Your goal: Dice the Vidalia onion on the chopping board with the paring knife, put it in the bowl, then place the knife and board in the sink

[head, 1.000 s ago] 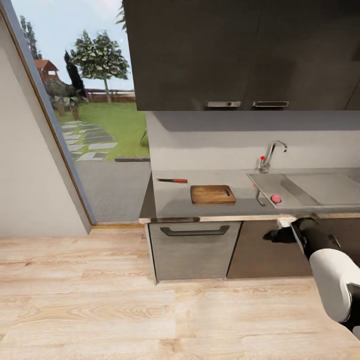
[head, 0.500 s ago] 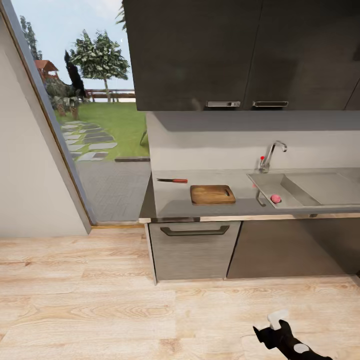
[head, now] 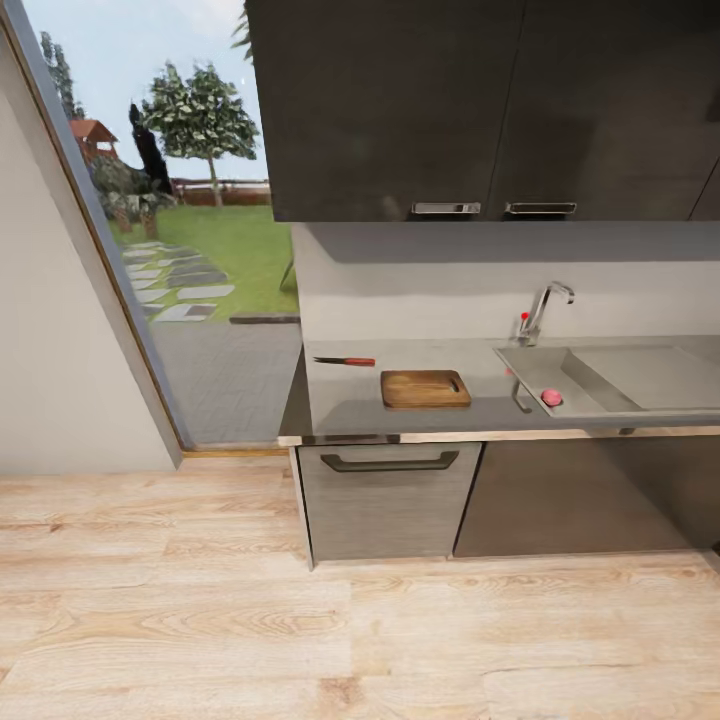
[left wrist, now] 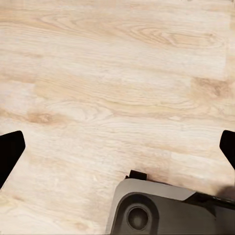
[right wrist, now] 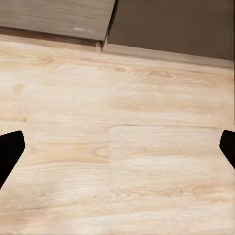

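Left gripper (left wrist: 117, 147): fingers (left wrist: 10, 149) spread wide, nothing between them, pointed down at pale wood floor (left wrist: 112, 73), with a grey rounded part of the robot's base (left wrist: 147, 210) just below. Right gripper (right wrist: 117, 152): fingers (right wrist: 10, 149) likewise spread wide and empty, aimed at the floor close to the foot of the dark cabinet fronts (right wrist: 166, 24). Both low down, well apart from everything on the worktop.

From the head view, further out: countertop (head: 340, 405) running right from the glass door, its pale edge strip toward the near side. Board (head: 425, 388) lying flat mid-counter, handle slot toward its right end. Knife (head: 344, 361) flat on the counter just left of and farther back than the board, apart from it, red handle to the right, dark blade pointing left. Sink (head: 620, 385) set into the counter right of the board. Onion (head: 551, 398) resting in the left part of the basin near its near edge, a small pinkish ball. Tap (head: 545, 308) with a red knob at the far left corner of the sink. Dark upper cabinets (head: 480, 110) above, a grey drawer front (head: 388, 500) below the board. Garden with a tree (head: 200, 120) beyond the door at far left.
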`<state>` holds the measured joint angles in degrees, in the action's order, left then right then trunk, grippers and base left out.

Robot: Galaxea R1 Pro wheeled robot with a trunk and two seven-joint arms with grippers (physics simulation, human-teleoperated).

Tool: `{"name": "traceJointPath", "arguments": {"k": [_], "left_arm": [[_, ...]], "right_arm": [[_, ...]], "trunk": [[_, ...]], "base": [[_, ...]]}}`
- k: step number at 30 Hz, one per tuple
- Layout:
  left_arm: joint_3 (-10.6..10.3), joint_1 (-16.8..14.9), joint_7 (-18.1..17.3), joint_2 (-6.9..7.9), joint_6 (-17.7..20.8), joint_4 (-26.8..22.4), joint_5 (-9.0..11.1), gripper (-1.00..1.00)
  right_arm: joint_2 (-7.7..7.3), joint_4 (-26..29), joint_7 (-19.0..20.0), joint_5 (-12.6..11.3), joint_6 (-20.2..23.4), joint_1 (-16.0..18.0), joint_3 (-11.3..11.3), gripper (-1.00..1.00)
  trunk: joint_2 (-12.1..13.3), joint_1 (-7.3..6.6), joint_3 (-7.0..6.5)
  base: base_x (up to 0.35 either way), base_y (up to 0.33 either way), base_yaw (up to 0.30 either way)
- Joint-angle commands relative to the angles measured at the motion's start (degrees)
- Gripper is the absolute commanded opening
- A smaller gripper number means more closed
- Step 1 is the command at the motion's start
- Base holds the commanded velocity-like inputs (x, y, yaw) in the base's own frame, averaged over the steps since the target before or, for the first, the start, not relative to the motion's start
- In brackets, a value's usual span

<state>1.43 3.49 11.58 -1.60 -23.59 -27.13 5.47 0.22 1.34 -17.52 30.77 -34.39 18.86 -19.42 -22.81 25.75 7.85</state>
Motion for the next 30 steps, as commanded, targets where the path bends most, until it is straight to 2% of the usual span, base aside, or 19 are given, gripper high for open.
{"name": "traceJointPath", "arguments": {"k": [1,6,10,30], "left_arm": [[0.07,0.02,0.35,0.06,-0.16,-0.43,0.47,1.0],[0.0,0.02,0.92,1.21,-0.3,0.41,0.52,1.0],[-0.02,0.02,0.91,1.46,-0.52,2.21,0.48,1.0],[-0.03,0.02,0.9,1.5,-0.67,2.38,0.42,1.0]], "right_arm": [[0.56,-0.01,-0.97,0.65,-0.22,0.02,-0.29,1.0],[3.26,0.1,-1.89,0.82,-0.84,-0.04,-0.27,1.0],[3.88,0.07,-1.98,0.77,-0.93,-0.05,-0.27,1.0],[3.84,0.07,-1.99,0.62,-0.95,-0.05,-0.44,1.0]], "trunk": [[-0.11,0.03,0.1],[-0.11,0.03,0.1],[-0.11,0.03,0.07],[-0.11,0.03,-1.18]], "base": [[0.0,0.0,0.0],[0.0,0.0,0.0],[0.0,0.0,-0.026],[0.0,0.0,-0.218]]}}
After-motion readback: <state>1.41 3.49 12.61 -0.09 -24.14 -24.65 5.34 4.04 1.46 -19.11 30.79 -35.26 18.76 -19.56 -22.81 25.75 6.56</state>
